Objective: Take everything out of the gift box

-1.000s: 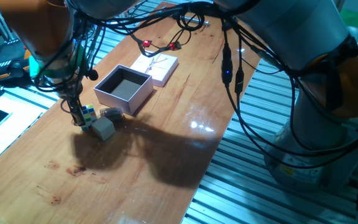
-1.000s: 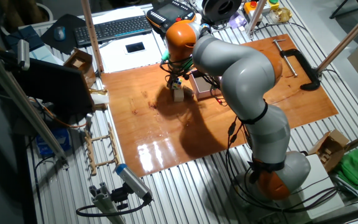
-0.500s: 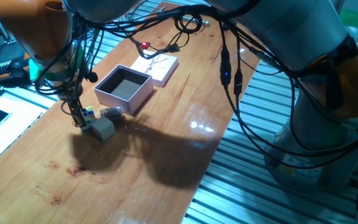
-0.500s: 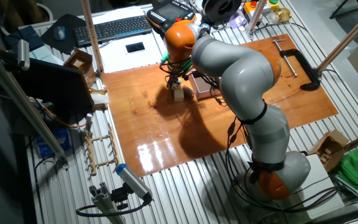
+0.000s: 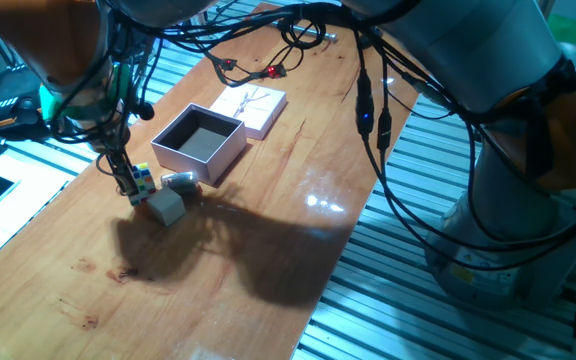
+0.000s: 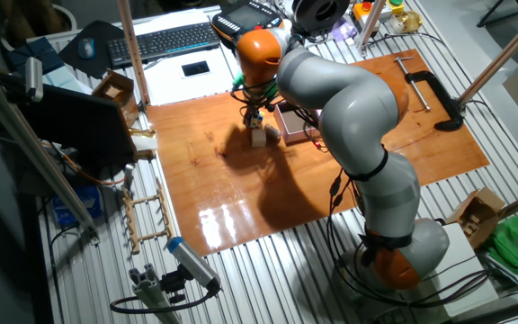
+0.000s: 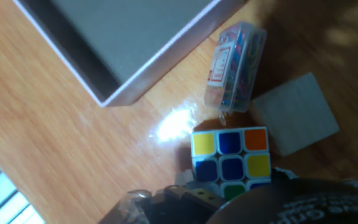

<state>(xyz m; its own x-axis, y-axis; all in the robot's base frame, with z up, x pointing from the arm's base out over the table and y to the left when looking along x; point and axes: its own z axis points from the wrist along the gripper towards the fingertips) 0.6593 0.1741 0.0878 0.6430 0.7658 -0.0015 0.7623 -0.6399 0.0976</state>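
The pale-pink gift box point(image 5: 226, 158) stands with nothing showing inside; in the hand view its wall point(image 7: 160, 62) fills the upper left. In front of it lie a small clear flat piece point(image 5: 180, 181) point(image 7: 236, 65) and a beige-grey cube block point(image 5: 167, 206) point(image 7: 294, 121). The multicoloured puzzle cube point(image 5: 143, 178) point(image 7: 230, 160) sits just left of the block. My gripper point(image 5: 133, 188) is shut on it, low over the wood. The hand hides the cube's near edge.
The flat pink lid point(image 5: 253, 108) with its string bow lies behind the box. Cables with red connectors point(image 5: 236, 70) trail across the far table. The table's left edge runs close to the hand. A black clamp point(image 6: 434, 94) sits at the far side.
The hand has risen slightly and shifted a little towards the box, and the puzzle cube has moved with it. The box, block and flat piece have not moved.
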